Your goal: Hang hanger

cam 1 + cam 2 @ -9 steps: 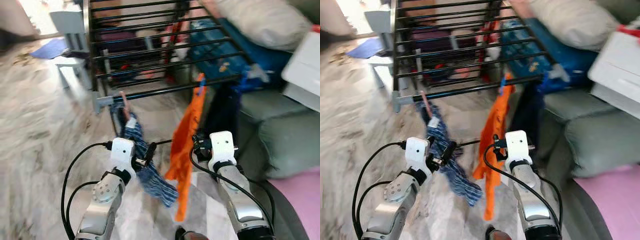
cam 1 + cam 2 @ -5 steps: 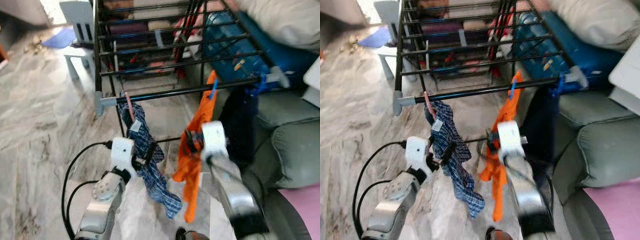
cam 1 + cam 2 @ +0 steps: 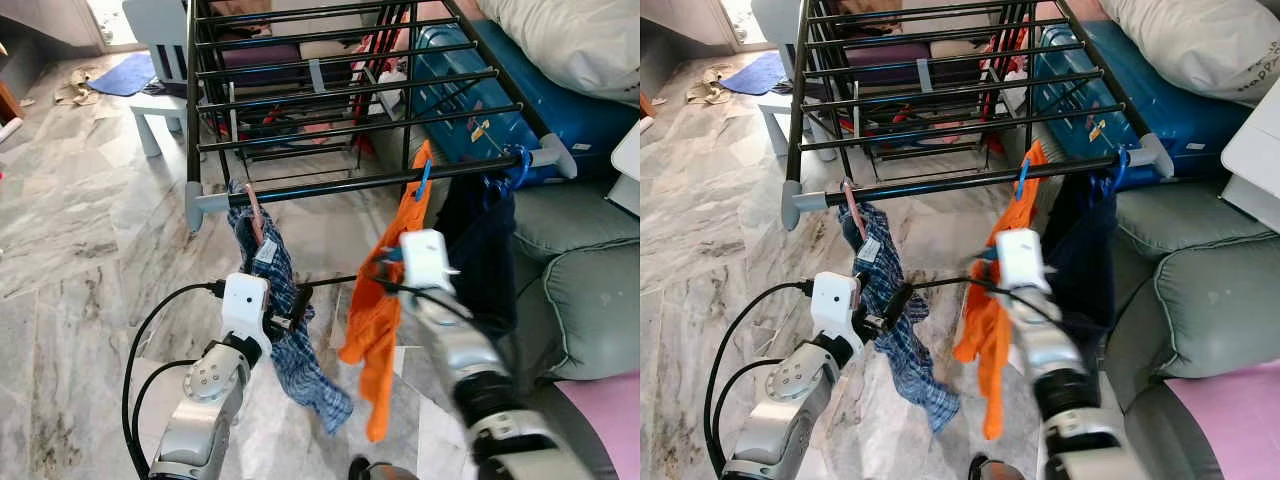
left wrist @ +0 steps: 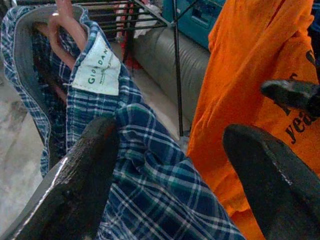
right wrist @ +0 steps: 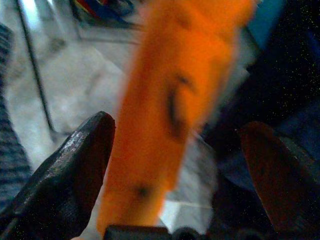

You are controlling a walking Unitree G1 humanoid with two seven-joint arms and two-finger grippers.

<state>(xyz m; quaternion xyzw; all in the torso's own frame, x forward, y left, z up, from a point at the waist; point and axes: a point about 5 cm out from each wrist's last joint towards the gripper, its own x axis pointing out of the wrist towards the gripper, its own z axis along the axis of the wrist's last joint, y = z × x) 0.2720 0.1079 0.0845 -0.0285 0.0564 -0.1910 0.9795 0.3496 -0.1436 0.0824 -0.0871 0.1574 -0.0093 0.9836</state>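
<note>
My left gripper (image 3: 296, 305) sits against the plaid shirt (image 3: 285, 330), jaws apart, the cloth lying between them but not clamped. That shirt's pink hanger (image 3: 253, 208) is hooked on the front rail (image 3: 370, 183) of the drying rack, near its left end. To the right, the orange shirt (image 3: 385, 290) hangs from a blue hanger (image 3: 424, 180) on the same rail. My right gripper (image 3: 985, 262) is at the orange cloth, jaws apart, nothing held. Judgement: both hooks look seated; I should draw clear straight back, slowly, so no fabric snags and drags a hook off the rail.
</note>
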